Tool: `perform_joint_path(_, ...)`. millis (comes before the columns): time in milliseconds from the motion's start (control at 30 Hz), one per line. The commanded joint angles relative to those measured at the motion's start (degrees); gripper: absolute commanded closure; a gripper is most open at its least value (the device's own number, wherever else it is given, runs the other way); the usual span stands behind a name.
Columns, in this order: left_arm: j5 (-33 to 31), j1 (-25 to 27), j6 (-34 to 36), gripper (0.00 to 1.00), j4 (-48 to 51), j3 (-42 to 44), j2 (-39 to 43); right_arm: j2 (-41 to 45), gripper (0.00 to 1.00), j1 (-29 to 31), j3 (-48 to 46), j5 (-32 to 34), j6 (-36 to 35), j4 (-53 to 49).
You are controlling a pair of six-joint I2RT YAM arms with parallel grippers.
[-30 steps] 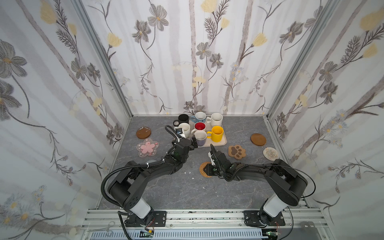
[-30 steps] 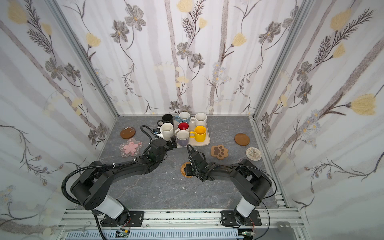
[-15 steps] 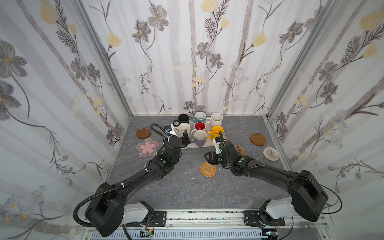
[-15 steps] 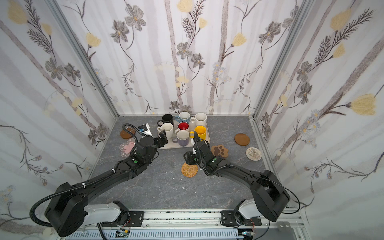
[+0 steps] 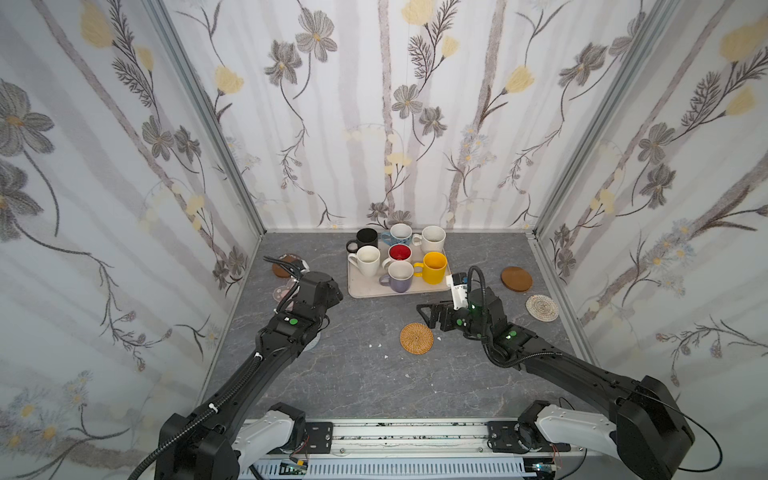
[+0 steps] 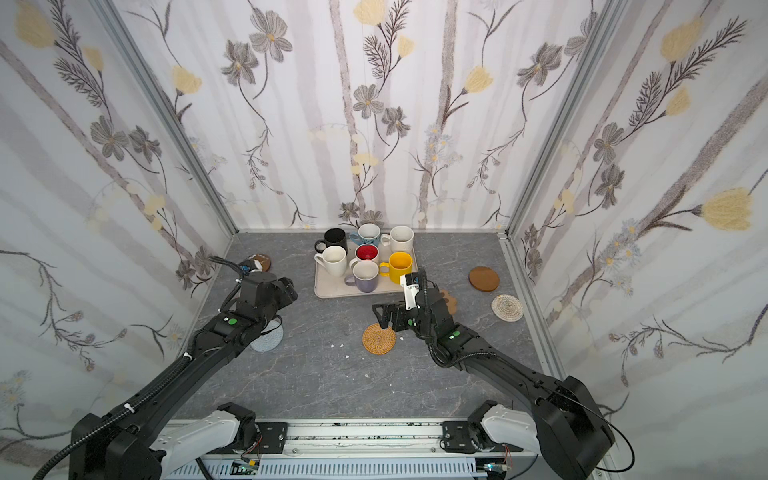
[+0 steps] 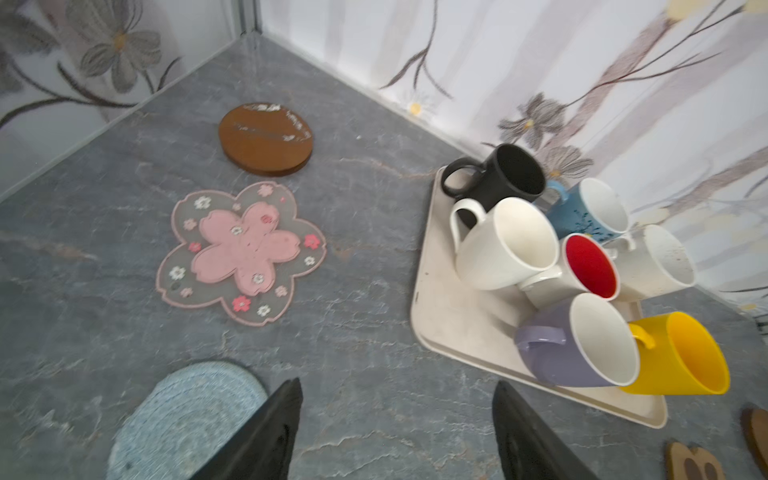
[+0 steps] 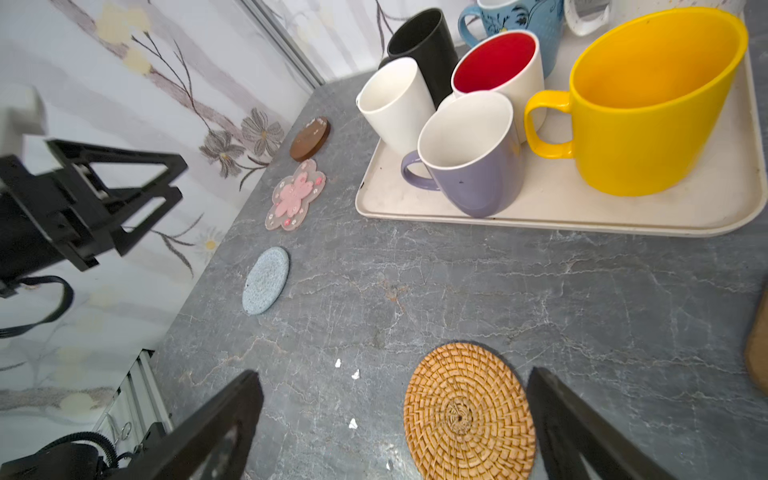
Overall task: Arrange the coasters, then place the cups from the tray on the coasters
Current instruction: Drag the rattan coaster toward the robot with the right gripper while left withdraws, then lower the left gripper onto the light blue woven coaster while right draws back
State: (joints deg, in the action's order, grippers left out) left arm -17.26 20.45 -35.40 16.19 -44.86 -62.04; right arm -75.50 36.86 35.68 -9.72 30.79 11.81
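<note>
Right wrist view is showing the right gripper (image 8: 392, 376) spread wide and holding nothing, hanging over the straw coaster (image 8: 467, 411), which is lying flat on the table (image 8: 457, 282) just in front of the tray (image 8: 582, 212). Left gripper (image 7: 397, 383) is sitting open and empty over bare table, with the blue coaster (image 7: 187, 415) just beside one finger. The pink flower coaster (image 7: 241, 253) and a brown disc (image 7: 266, 139) are lying beyond it in a row along the left wall. In a top view the other brown disc (image 5: 516, 279) and the white woven coaster (image 5: 541, 307) are sitting near the right wall, and the paw coaster (image 6: 451, 300) is hiding partly behind the right wrist. All seven mugs (image 5: 400, 253) are standing on the tray, packed close. Looking like coaster layout is wrapping up and mug transfer is coming. Doing it well: starting with an outer one, purple mug (image 8: 478, 166) or yellow mug (image 8: 648, 104), pinching one wall across the rim, lifting straight up before going sideways so neighbours are not getting dragged, then setting down upright and centred. Straw coaster is looking light, so probably sliding if nudged.
</note>
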Motion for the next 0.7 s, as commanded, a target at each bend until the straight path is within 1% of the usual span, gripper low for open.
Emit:
perform_joint_path(0, 3.22, -2.69, -2.63, 0.24, 7.73, 1.41, -0.51, 1.97, 0.00, -0.80, -1.38, 1.16, -0.90, 5.89)
perform_joint_path(100, 1.61, -5.99, -4.07, 0.25, 11.13, 3.37, -0.64, 5.43, 0.00, -1.02, -3.44, 1.91, 0.07, 6.55)
perform_joint_path(133, 1.46, -6.67, -4.07, 0.26, 11.71, 3.92, -0.39, 6.66, 0.00, -1.12, -4.19, 1.99, 0.58, 7.15)
perform_joint_path(200, 1.17, -8.22, -3.74, 0.34, 12.51, 5.59, 0.14, 9.22, 0.00, -1.17, -5.91, 3.04, 1.78, 8.49)
perform_joint_path(300, 1.31, -11.20, -3.43, 0.38, 12.53, 7.62, -0.15, 11.87, 0.00, -1.34, -8.03, 4.07, 3.20, 10.71)
perform_joint_path(400, 2.10, -12.82, -3.30, 0.41, 12.38, 6.95, -2.05, 12.33, 0.00, -1.47, -8.61, 4.18, 3.86, 11.47)
perform_joint_path(500, 4.31, -14.74, -0.40, 0.46, 12.37, 5.62, -5.61, 11.73, 0.00, -1.53, -9.04, 3.45, 4.87, 12.62)
perform_joint_path(600, 7.21, -18.19, 2.14, 0.59, 12.30, 5.51, -8.40, 11.32, 0.00, -1.96, -9.56, 2.09, 5.92, 13.52)
perform_joint_path(667, 8.03, -18.86, 2.35, 0.68, 12.20, 5.01, -9.50, 11.75, 0.00, -2.21, -9.96, 1.97, 6.19, 13.64)
